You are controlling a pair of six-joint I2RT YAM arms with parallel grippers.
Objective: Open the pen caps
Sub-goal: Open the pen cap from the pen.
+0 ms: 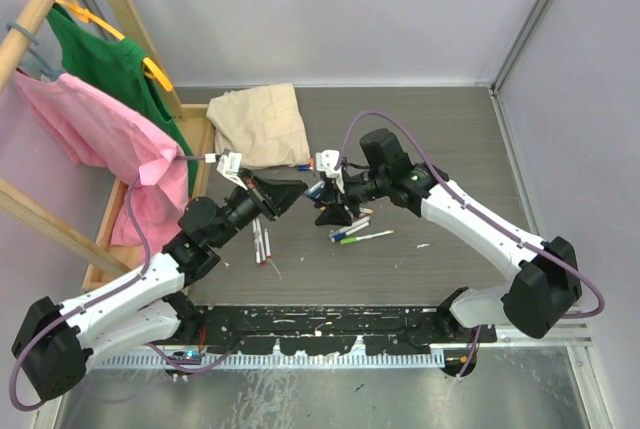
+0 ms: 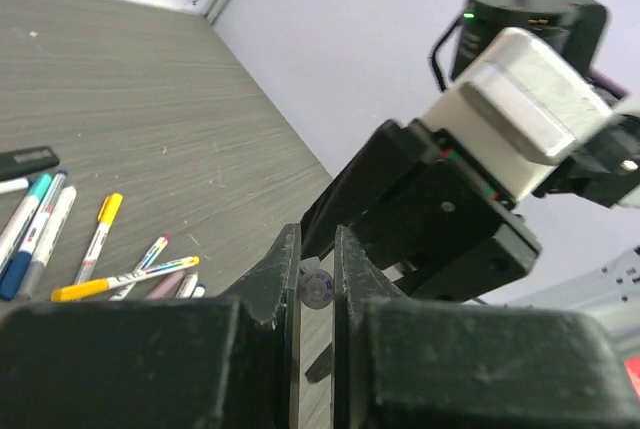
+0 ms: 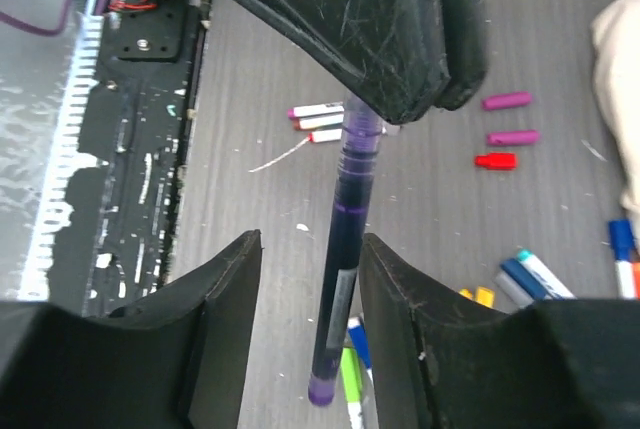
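Grey table, middle: left claw clamped on purple pen's end; right claw parted around its barrel, gripping nothing. Three pen caps lie loose nearby; several capped pens to the right, undone.

Both arms reach inward, grippers nose to nose at centre. Left arm runs up-right from its base; left gripper has its jaws pinched tight on one end of a pen. Right arm runs up-left from its base, wrist pointing left. Right gripper jaws stand apart, flanking the pen barrel, gap on both sides.
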